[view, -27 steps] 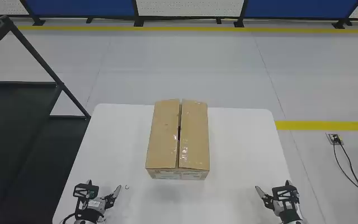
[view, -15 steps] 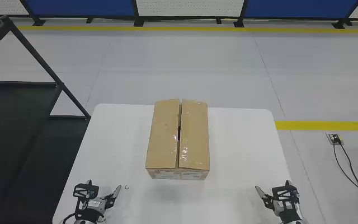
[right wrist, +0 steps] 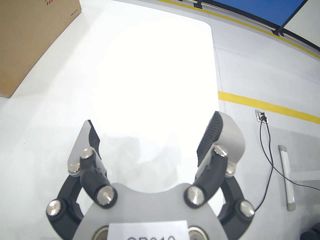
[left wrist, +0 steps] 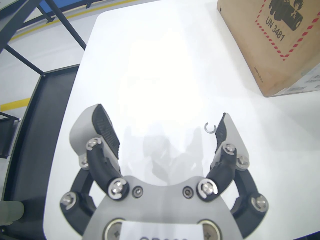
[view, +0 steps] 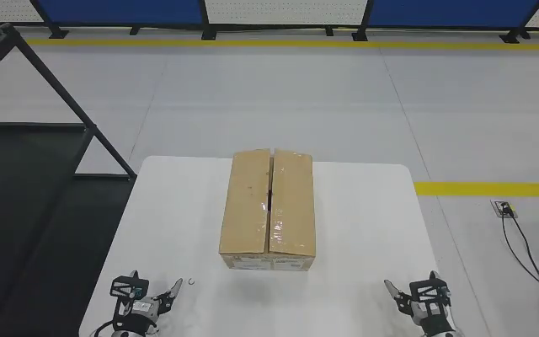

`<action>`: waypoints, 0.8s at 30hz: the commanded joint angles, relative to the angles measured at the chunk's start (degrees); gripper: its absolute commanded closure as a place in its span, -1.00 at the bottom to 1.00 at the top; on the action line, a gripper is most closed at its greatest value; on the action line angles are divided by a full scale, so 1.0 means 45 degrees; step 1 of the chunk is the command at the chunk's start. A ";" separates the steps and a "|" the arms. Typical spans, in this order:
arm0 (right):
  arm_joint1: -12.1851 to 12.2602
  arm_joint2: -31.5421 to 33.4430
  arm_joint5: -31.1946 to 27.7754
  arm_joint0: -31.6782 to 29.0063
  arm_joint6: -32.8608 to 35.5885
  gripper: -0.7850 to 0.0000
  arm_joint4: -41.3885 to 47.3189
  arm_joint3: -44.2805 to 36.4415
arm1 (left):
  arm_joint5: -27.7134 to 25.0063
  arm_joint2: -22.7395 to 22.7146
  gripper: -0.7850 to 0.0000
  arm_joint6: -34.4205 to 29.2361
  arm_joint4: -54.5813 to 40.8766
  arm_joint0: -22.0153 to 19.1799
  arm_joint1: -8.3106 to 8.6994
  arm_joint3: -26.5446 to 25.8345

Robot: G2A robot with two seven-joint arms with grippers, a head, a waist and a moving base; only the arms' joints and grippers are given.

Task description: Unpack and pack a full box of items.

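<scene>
1. While the left gripper (left wrist: 162, 116) hangs low over the table's (view: 362, 219) near left corner, its jaws stand wide apart, with nothing between the ribbed pads (left wrist: 105, 126)
2. Right by the finger nearer the box (view: 269, 202), a small C-shaped clip (left wrist: 210, 128) lies flat on the white top; whether it touches that finger, I cannot tell
3. Over at the near right corner, the right gripper (right wrist: 153, 118) hovers just the same: jaws spread wide, holding nothing
4. Farther out, between the two arms, the box sits upright in the middle of the table, well apart from both grippers
5. Its top flaps are down and meet along a centre seam that runs away from the robot, with glossy tape along it
6. Each long side wall carries a label (left wrist: 282, 23) with a red-hatched border, one facing each gripper
7. Off the table now: a black rack (left wrist: 37, 26) stands on the left, while on the right a yellow line (right wrist: 267, 104) crosses the floor past a socket (right wrist: 261, 117) with a thin cable running from it
</scene>
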 commanded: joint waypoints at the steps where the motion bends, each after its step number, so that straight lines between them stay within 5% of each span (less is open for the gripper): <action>1: 0.0000 0.0000 0.0000 0.0000 0.0000 -1.00 0.0000 0.0000 | 0.0000 0.0000 -1.00 0.0000 0.0000 0.0000 0.0000 0.0000; 12: -0.0050 -0.0045 -0.0500 0.0057 -0.0512 -1.00 0.0433 -0.0651 | -0.0567 -0.0217 -1.00 0.0556 -0.0335 0.0030 -0.0012 -0.0374; 24: -0.0159 -0.0154 -0.0849 -0.0167 -0.0736 -1.00 0.1465 -0.2344 | -0.2022 -0.1126 -1.00 0.2707 -0.1896 0.0276 -0.0028 -0.0936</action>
